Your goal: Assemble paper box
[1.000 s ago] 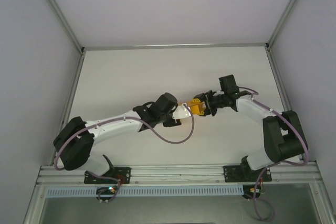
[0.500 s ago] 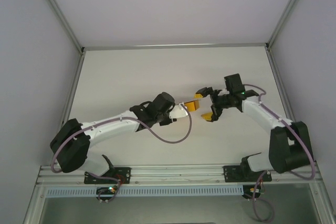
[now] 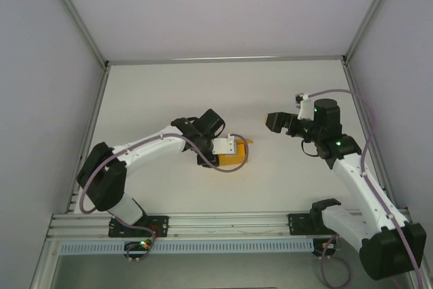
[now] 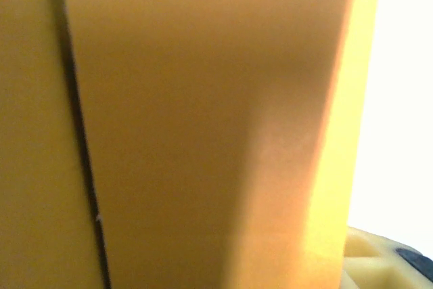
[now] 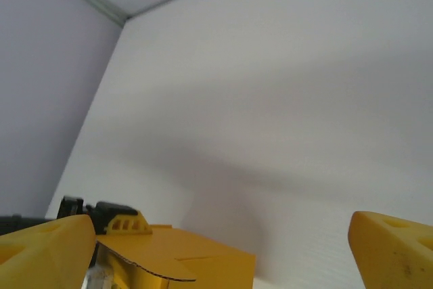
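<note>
The left gripper (image 3: 229, 148) is clamped on the paper box (image 3: 235, 162), a raised, bright orange-yellow box of smooth thin card with a dark seam (image 4: 81, 153), at mid-table. The right gripper (image 3: 276, 122) hangs just right of it, not touching, its yellow plastic fingers (image 5: 47, 248) spread wide. The matte white table (image 3: 169, 93) runs open around both to its metal-framed edges (image 3: 223, 60).

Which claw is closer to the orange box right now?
Left. The left claw is right on the paper box, gripping it; the right claw hangs apart from it, off to its right, jaws wide open.
</note>
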Tool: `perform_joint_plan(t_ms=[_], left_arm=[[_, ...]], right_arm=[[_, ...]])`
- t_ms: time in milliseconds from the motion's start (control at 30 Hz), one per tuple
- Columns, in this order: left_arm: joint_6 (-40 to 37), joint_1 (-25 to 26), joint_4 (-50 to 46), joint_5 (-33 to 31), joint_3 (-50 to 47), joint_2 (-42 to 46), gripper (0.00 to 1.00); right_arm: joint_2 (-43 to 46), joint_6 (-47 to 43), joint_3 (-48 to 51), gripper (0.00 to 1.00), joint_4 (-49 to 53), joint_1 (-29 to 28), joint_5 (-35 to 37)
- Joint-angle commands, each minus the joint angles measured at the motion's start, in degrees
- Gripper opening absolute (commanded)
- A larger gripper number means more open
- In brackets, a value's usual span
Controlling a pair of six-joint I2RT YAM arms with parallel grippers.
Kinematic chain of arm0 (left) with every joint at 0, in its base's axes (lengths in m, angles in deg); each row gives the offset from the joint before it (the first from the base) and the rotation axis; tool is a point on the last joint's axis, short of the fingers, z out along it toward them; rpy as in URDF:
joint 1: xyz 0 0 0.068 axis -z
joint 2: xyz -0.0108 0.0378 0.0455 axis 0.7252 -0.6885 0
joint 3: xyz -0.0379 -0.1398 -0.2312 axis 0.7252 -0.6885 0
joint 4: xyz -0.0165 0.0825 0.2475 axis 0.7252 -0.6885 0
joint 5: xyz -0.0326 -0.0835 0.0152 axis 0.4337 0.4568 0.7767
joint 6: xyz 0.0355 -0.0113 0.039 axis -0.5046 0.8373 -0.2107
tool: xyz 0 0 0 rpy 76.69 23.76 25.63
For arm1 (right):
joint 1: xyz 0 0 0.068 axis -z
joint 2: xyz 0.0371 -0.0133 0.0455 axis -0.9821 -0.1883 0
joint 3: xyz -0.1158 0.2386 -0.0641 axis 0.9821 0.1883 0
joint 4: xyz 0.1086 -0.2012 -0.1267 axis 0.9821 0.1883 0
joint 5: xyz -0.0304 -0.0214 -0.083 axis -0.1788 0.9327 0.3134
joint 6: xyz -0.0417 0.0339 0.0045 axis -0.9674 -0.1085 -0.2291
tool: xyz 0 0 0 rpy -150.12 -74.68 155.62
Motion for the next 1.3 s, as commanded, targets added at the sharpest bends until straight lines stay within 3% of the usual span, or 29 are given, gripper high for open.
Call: perform_joint_plan(t_ms=[0, 133, 267, 567, 667, 800, 933, 1033, 1267], left_arm=[[-2.16, -1.17, -5.79, 2.91, 3.01, -2.07, 0.48], [-2.21, -1.41, -7.19, 2.91, 5.68, -4.80, 0.48], [-2.98, -1.46, -7.77, 3.20, 7.03, -6.68, 0.50], [-2.63, -1.50, -7.67, 2.12, 8.57, -7.43, 0.58], [-2.47, -1.48, -7.23, 2.29, 8.35, -6.98, 0.57], [-2.96, -1.49, -6.61, 3.26, 7.99, -6.80, 0.56], [-2.16, -1.50, -6.46, 2.32, 8.53, -7.33, 0.55], [-0.30, -1.56, -5.10, 0.97, 8.68, -7.50, 0.53], [5.66, -0.66, -1.10, -2.13, 9.39, -9.23, 0.48]], right_arm=[[-4.41, -9.80, -1.79, 0.94, 1.87, -2.96, -4.84], [-9.34, -12.01, -3.09, 0.82, 2.68, -5.87, -2.44], [-13.25, -16.58, -4.39, 0.79, 3.51, -9.65, -4.23], [-19.25, -18.50, -5.27, 0.67, 0.91, -11.03, -8.02], [-20.42, -18.94, -5.98, 0.51, 1.65, -11.10, -8.37], [-19.66, -19.70, -5.23, 0.40, -0.04, -11.20, -10.42], [-19.66, -19.23, -5.64, 0.15, 0.88, -11.17, -10.29], [-19.63, -15.62, -7.21, 0.02, 3.85, -11.68, -8.90], [-13.18, 7.85, -5.49, 0.00, 4.32, -17.10, 9.56]])
